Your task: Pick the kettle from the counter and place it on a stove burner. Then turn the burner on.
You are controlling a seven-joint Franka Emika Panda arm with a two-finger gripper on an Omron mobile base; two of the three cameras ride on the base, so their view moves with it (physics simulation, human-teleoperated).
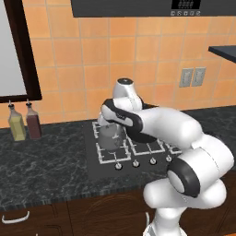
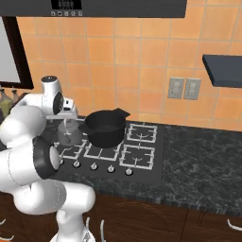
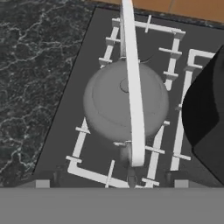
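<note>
Here, in the left base view, kettle (image 1: 109, 136) on the left-hand grate (image 1: 109, 144) of the cooktop (image 1: 133, 152), half hidden behind the arm's forearm. Tool (image 1: 112, 123) buried behind the wrist above the kettle; cannot tell whether apart or together. Black pot (image 1: 140, 136) mostly covered by the arm, only a dark edge showing. Two bottles (image 1: 17, 122) on the bench (image 1: 41, 161) at far left, against the tiled wall. Knobs (image 1: 135, 163) in a row along the cooktop's front edge. Drawer handle cut off at the lower left.

From the right base view, kettle (image 2: 70, 133) pale and faint, partly masked by the arm's shoulder and wrist, just beside the pot (image 2: 105, 126). Pot on the middle grates, lidless, inside too dark to make out contents. Tool (image 2: 67, 118) itself hard to make out. Bottles (image 2: 5, 100) nearly hidden behind the arm at the left edge. Two outlets (image 2: 184, 88) on the wall; a dark shelf (image 2: 222, 70) cut off at right.

Through the hand view, kettle (image 3: 125, 101) dead centre on the grate (image 3: 94, 175), its handle (image 3: 132, 83) running up the frame as a pale bar. Fingertips just above the grey band, wide apart, so open. Pot (image 3: 205, 118) cut off at right, apart from the kettle. Bench (image 3: 30, 78) at left.
</note>
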